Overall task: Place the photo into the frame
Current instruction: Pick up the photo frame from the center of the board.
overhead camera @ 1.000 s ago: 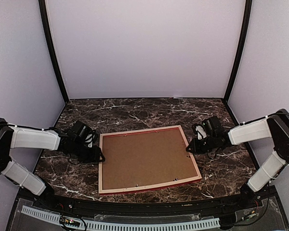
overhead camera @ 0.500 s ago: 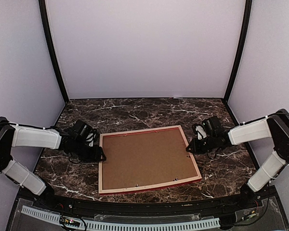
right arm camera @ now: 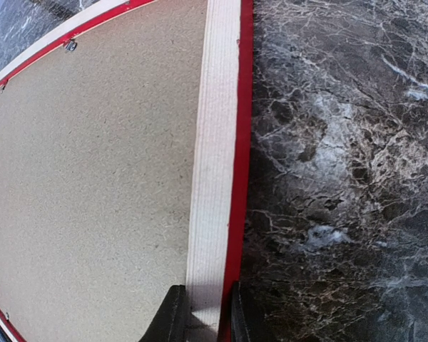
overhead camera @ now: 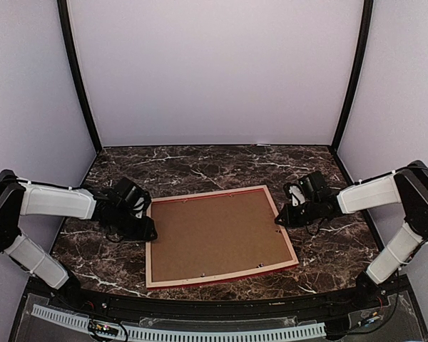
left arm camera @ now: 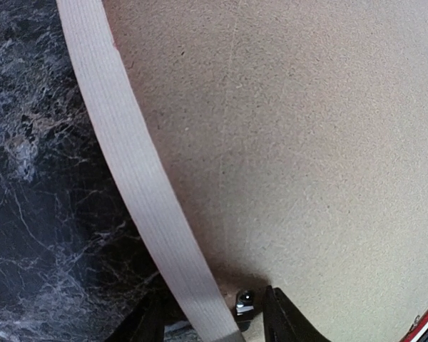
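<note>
Top external shows the frame (overhead camera: 214, 276) face down, brown board (overhead camera: 217, 235) seated in its back; the photo is hidden, presumably beneath. Right gripper (right arm camera: 203, 317) pinches the frame's right edge, and left gripper (left arm camera: 210, 324) loosely straddles the left edge. Fastening likely remains.

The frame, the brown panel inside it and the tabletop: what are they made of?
The frame: probably wood, pale and bare on the back with fine grain lines, red-painted outer edge. The brown panel: likely pressed fibreboard, matt and speckled. The tabletop: marble look, white veins, maybe only printed.
</note>
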